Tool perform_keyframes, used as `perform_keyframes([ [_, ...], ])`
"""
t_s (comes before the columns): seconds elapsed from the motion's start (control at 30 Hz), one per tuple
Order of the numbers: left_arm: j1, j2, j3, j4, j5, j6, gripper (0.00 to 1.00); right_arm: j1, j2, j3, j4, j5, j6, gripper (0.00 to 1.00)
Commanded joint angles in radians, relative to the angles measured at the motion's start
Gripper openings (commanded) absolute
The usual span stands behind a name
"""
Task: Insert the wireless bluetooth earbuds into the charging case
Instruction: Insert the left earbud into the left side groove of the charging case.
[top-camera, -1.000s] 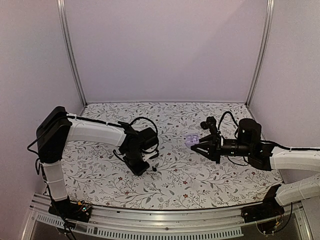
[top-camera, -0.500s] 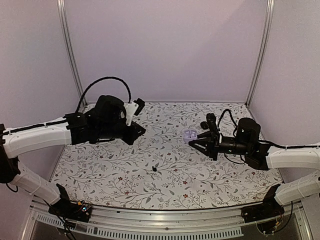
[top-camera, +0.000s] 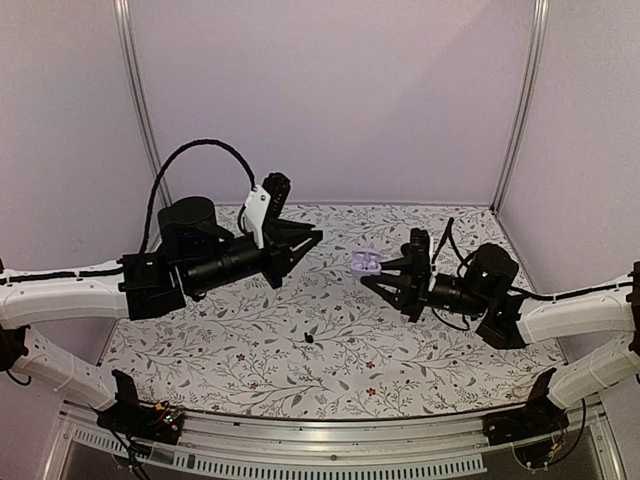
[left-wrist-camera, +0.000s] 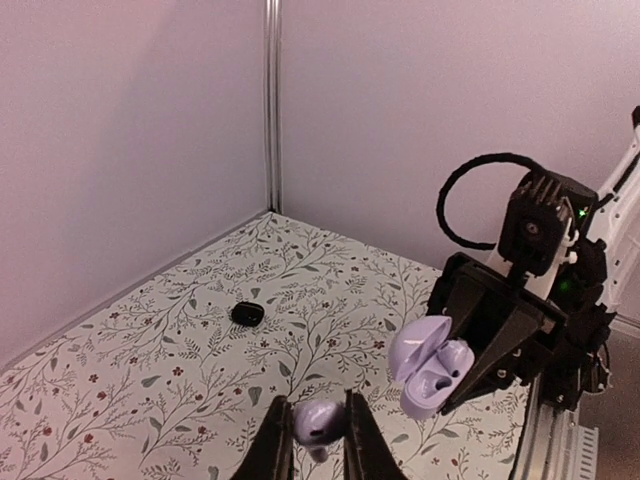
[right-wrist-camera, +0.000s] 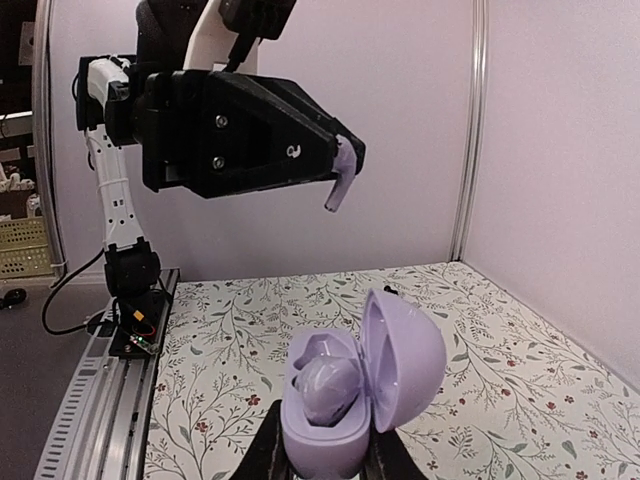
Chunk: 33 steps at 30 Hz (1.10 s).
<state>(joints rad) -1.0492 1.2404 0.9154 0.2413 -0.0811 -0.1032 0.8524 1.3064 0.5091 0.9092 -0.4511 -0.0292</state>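
Note:
The charging case (right-wrist-camera: 360, 390) is pale lavender with its lid open, and my right gripper (right-wrist-camera: 325, 455) is shut on its base, holding it above the cloth. One lavender earbud (right-wrist-camera: 325, 390) sits in a socket; the other socket shows empty in the left wrist view. My left gripper (left-wrist-camera: 318, 440) is shut on a second lavender earbud (left-wrist-camera: 318, 422), raised in the air and facing the case (left-wrist-camera: 430, 365) with a gap between them. From above, the left gripper (top-camera: 318, 237) points at the case (top-camera: 365, 263) from its left. The held earbud also shows in the right wrist view (right-wrist-camera: 338, 185).
A small black piece (top-camera: 310, 338) lies on the floral cloth (top-camera: 400, 350) below the grippers, and another, farther back, shows in the left wrist view (left-wrist-camera: 247, 313). Lavender walls with metal corner posts (top-camera: 140, 110) enclose the table. An aluminium rail (top-camera: 330, 440) runs along the near edge.
My left arm rose from the cloth and swung up and right, so its gripper now faces the case in the air. My right gripper carried the case left and slightly up.

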Motion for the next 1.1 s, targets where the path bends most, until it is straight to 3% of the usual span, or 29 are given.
perform_keyframes([
  [0.0, -0.040, -0.006, -0.024, 0.168, 0.030, 0.051, 0.08, 0.025, 0.026, 0.012, 0.095, 0.053, -0.041, 0.00],
  [0.5, -0.088, 0.054, 0.007, 0.179, 0.000, 0.136, 0.08, 0.096, 0.091, 0.101, 0.080, 0.173, 0.074, 0.00],
  [1.07, -0.096, 0.101, 0.032, 0.139, -0.029, 0.142, 0.08, 0.099, 0.097, 0.110, 0.079, 0.164, 0.106, 0.00],
])
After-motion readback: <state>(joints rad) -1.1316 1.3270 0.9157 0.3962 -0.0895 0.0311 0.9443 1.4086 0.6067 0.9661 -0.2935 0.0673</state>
